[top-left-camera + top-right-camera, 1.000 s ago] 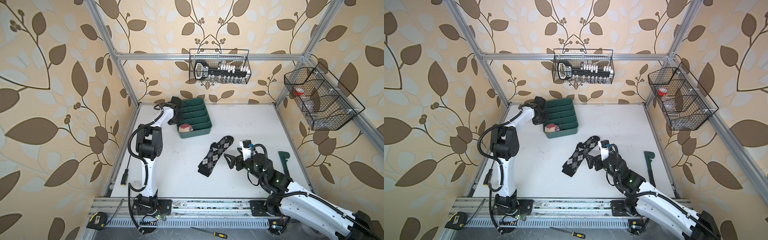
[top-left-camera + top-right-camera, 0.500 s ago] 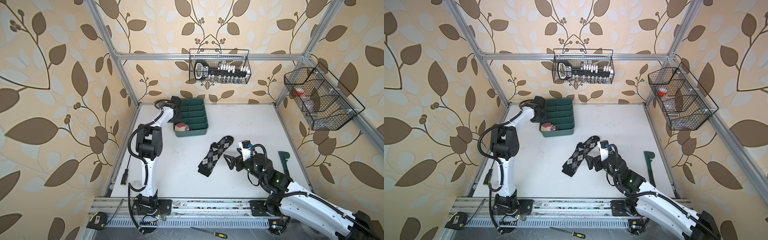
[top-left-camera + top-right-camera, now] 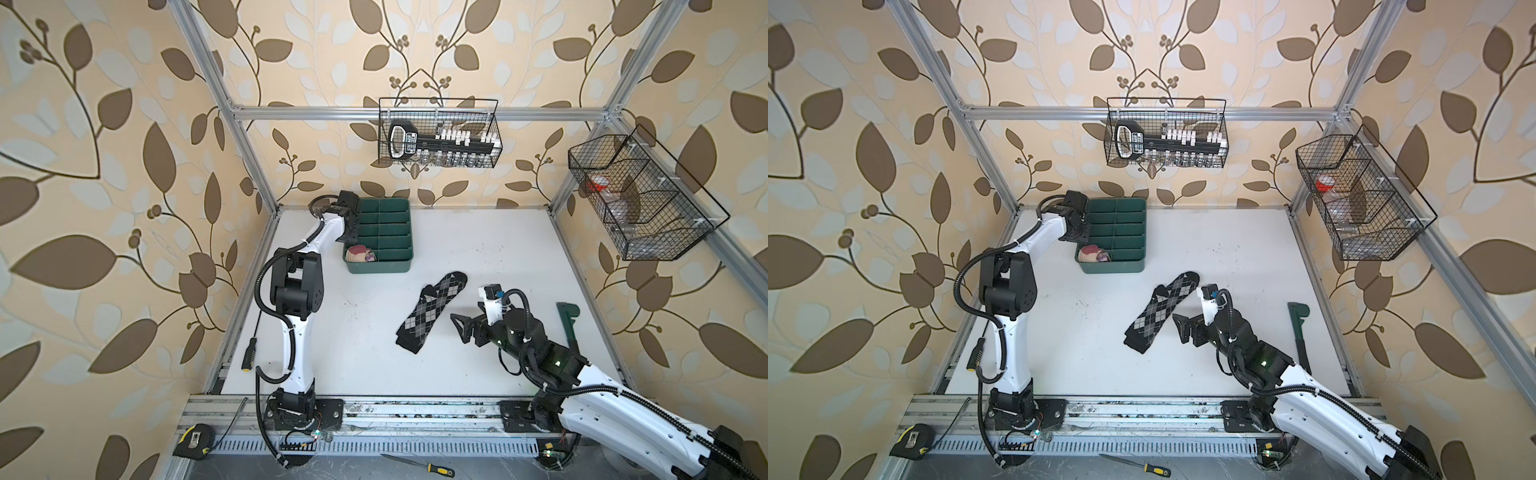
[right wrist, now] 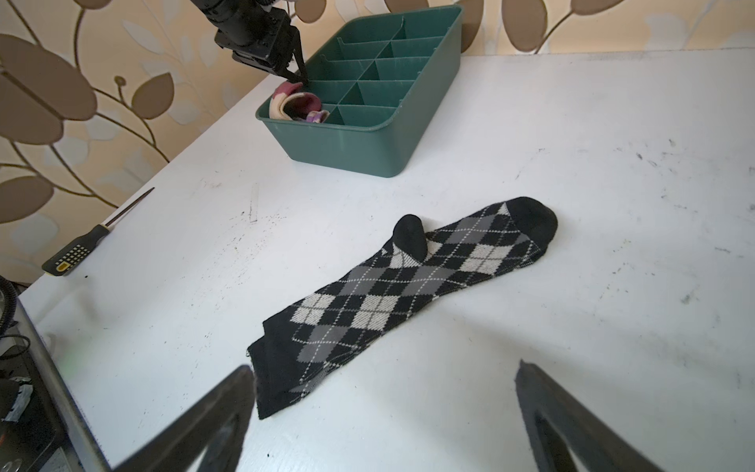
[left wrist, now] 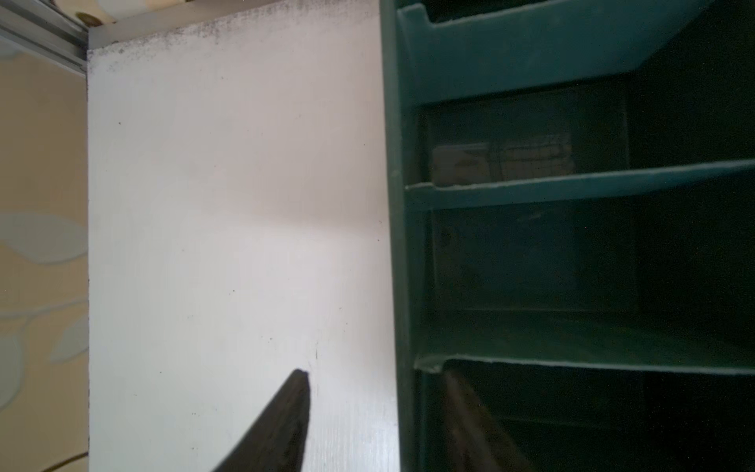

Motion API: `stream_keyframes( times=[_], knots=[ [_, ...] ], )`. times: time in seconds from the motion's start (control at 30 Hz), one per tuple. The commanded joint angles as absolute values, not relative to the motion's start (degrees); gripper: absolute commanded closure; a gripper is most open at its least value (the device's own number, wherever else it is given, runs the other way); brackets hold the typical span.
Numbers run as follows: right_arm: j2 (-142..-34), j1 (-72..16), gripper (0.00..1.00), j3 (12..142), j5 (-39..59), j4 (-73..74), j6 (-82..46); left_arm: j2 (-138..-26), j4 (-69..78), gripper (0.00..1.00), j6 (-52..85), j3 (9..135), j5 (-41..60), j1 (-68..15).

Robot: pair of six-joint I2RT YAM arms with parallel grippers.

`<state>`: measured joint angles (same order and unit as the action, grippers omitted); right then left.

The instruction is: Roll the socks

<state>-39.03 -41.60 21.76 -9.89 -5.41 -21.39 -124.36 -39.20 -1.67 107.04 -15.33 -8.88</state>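
Socks: two. The argyle sock (image 3: pixel 430 318) lies flat at the centre of the surface (image 3: pixel 498 249), diagonal, toe toward the back-right corner. The beige sock (image 3: pixel 360 253) sits bundled in the green tray (image 3: pixel 376 269) at the back-left corner. Tools: two, both agape. The left tool (image 4: pixel 295 77) straddles the tray wall; the right tool (image 3: pixel 458 329) is beside the argyle cuff.

Green divided tray (image 3: pixel 376 266) far-left on table (image 3: pixel 498 249); screwdriver (image 3: pixel 249 353) at left edge.

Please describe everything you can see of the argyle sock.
The argyle sock is knitted fabric with black, grey and white diamonds, and a black toe, heel and cuff. It lies flat and unrolled on the white table, diagonal, toe end nearer the green tray. Only the table touches it; the open right gripper is beside its cuff.
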Motion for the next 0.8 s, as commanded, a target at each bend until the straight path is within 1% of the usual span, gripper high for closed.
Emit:
stream_keyframes(
  times=[0.0, 0.03, 0.07, 0.1, 0.2, 0.33, 0.37, 0.4, 0.5, 0.57, 0.67, 0.77],
  knots=[
    [-38.7, -39.6, 0.0, 24.4, -10.1, -7.2, -25.1, -119.3, -38.8, 0.16, -0.4, 107.5, -18.4, -8.2],
    [-38.9, -38.6, 0.0, 24.3, -9.1, -6.9, -26.2, -117.8, -38.8, 0.08, 0.3, 108.1, -18.4, -8.1],
    [-39.1, -37.1, 0.0, 24.5, -8.1, -6.9, -27.4, -115.9, -38.8, 0.03, 1.1, 108.9, -17.9, -8.1],
    [-39.4, -35.9, 0.0, 24.7, -7.0, -6.9, -28.3, -114.1, -38.6, 0.01, 1.7, 109.3, -17.1, -8.1],
    [-40.3, -31.5, 0.0, 25.7, -3.7, -7.1, -31.4, -107.6, -37.7, 0.01, 4.0, 110.3, -10.8, -8.1],
    [-41.2, -26.4, 0.0, 25.9, -1.3, -4.6, -33.6, -96.9, -35.0, 0.01, 5.1, 106.3, 2.1, -10.1],
    [-41.8, -24.9, 0.0, 25.9, -0.3, -4.0, -34.1, -94.1, -34.3, 0.01, 3.2, 103.9, 4.7, -12.2],
    [-42.4, -23.3, 0.0, 26.2, 0.7, -3.8, -34.6, -91.6, -33.6, 0.01, 0.5, 101.4, 5.1, -15.2],
    [-44.6, -17.4, 0.0, 26.0, 5.7, -2.4, -36.3, -83.8, -31.2, 0.01, -13.9, 90.8, 0.3, -29.6],
    [-46.4, -13.6, 0.0, 26.3, 8.7, -1.6, -36.8, -77.8, -28.1, 0.01, -19.8, 81.6, -0.7, -37.3],
    [-49.3, -9.3, 0.0, 26.9, 12.0, -1.0, -37.2, -70.7, -21.6, 0.01, -19.9, 70.1, 3.6, -41.9],
    [-52.2, -4.5, 0.0, 27.4, 15.8, -0.1, -37.7, -65.6, -18.3, 0.01, -17.9, 62.4, 5.2, -43.8]
  ],
)
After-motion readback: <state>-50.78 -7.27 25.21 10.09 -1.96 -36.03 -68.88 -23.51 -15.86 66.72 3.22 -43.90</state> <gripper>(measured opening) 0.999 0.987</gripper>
